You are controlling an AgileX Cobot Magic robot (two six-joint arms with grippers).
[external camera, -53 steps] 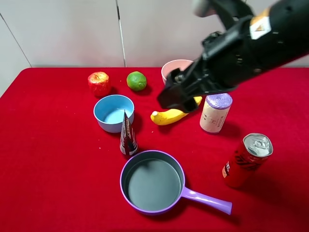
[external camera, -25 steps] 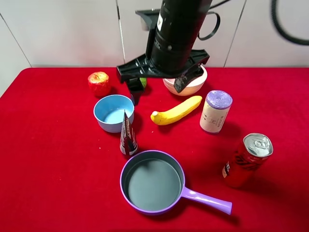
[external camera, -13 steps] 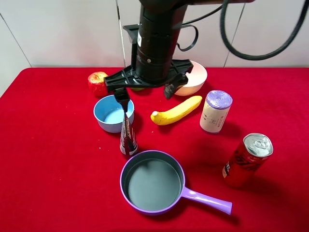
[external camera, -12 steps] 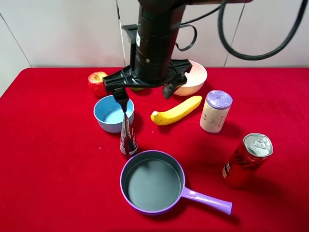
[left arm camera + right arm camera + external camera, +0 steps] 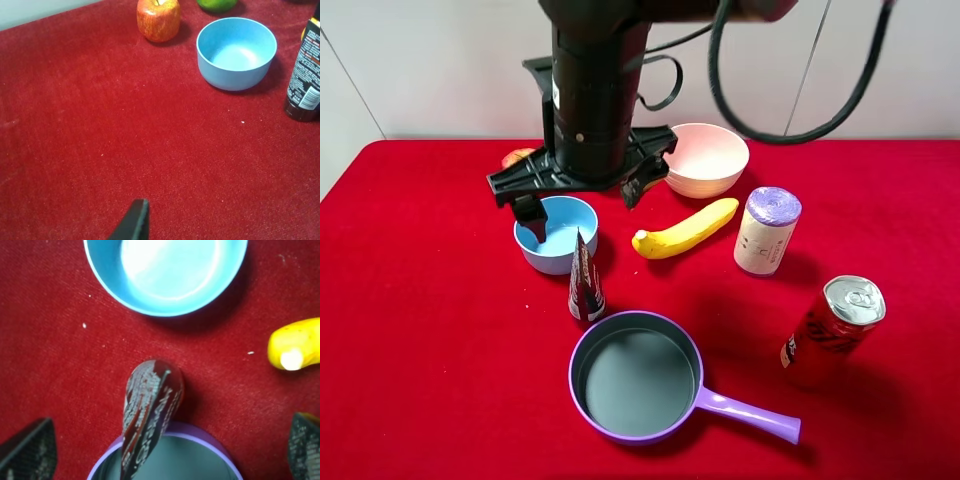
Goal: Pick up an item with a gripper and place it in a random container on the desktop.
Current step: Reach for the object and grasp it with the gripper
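There's a light blue bowl (image 5: 560, 240), empty, with a red-and-yellow apple (image 5: 158, 19) behind it and a green lime (image 5: 216, 4) near that apple. To the bowl's right a yellow banana (image 5: 685, 229) lies at a slant, its far end close to a pale cylinder with a purple lid (image 5: 767, 231) that stands upright. At the front, a purple pan (image 5: 637, 380) sits empty, handle running off to the right, and a red soda can (image 5: 832, 332) stands near the handle's end.

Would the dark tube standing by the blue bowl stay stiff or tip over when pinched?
The dark tube probably tips easily: it stands tall on a small base. Its flat tapered top suggests soft walls that may squash.
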